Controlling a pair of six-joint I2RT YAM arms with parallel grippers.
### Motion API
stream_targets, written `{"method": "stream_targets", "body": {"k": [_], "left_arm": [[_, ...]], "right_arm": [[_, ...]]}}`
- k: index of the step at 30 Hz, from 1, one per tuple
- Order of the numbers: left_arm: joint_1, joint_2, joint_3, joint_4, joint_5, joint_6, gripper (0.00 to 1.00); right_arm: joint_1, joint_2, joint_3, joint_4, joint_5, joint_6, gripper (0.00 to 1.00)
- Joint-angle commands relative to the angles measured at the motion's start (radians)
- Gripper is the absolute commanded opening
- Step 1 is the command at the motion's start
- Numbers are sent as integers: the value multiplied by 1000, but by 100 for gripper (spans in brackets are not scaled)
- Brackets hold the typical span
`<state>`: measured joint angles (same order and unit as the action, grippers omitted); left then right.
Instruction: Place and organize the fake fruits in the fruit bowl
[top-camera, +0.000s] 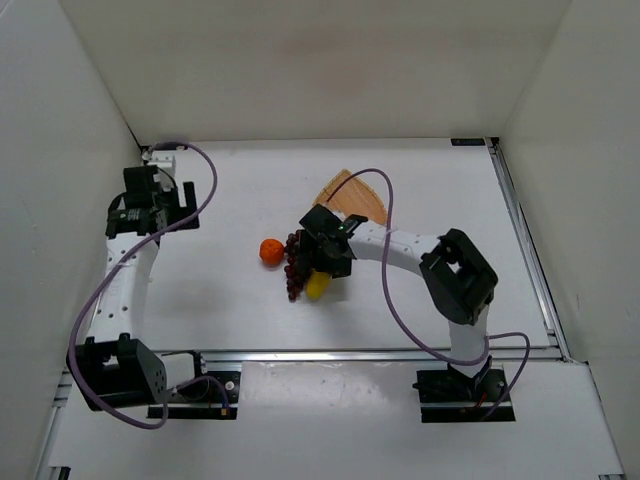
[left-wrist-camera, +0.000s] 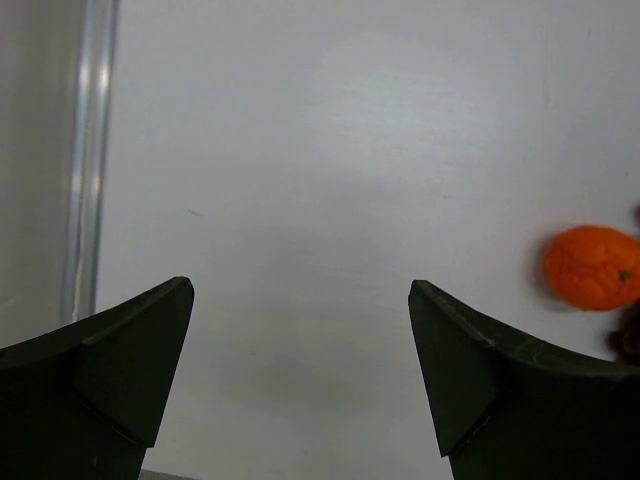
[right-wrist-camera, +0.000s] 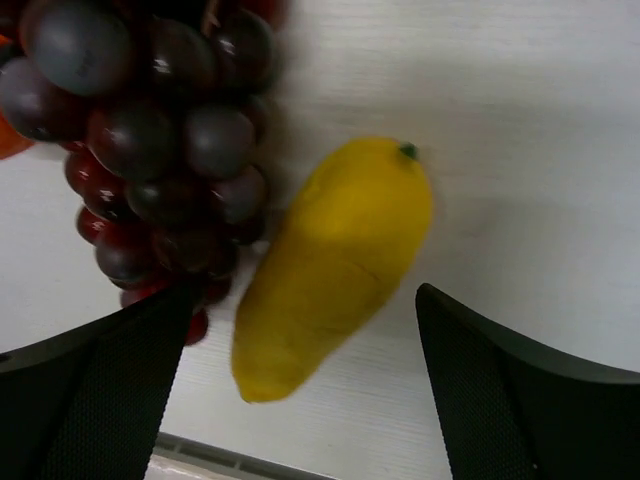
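Where walls (top-camera: 300, 70) enclose — orange (top-camera: 270, 251) on table (top-camera: 225, 315).

Between the black fingers of the right gripper (right-wrist-camera: 307, 288) the yellow fruit (right-wrist-camera: 335, 265) is plain yellow with a small green tip. To its left the grape bunch (right-wrist-camera: 150, 150) is glossy dark purple and red. Right of the black left gripper (left-wrist-camera: 300, 282), the orange (left-wrist-camera: 592, 267) is bright and dimpled against the white table (left-wrist-camera: 300, 150).
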<state>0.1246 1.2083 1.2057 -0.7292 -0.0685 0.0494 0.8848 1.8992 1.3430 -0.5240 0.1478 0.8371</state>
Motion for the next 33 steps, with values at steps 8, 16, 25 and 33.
{"method": "stream_targets", "body": {"k": [8, 16, 25, 33], "left_arm": [[-196, -6, -129, -22, -86, 43, 100], [-358, 95, -140, -32, -119, 72, 100], [-528, 313, 3, -53, -152, 81, 100], [-572, 474, 71, -82, -133, 81, 100]], "right_arm": [[-50, 74, 74, -125, -105, 54, 27], [-50, -159, 54, -199, 125, -87, 5], [-300, -59, 316, -211, 345, -295, 5], [-351, 362, 834, -380, 311, -418, 29]]}}
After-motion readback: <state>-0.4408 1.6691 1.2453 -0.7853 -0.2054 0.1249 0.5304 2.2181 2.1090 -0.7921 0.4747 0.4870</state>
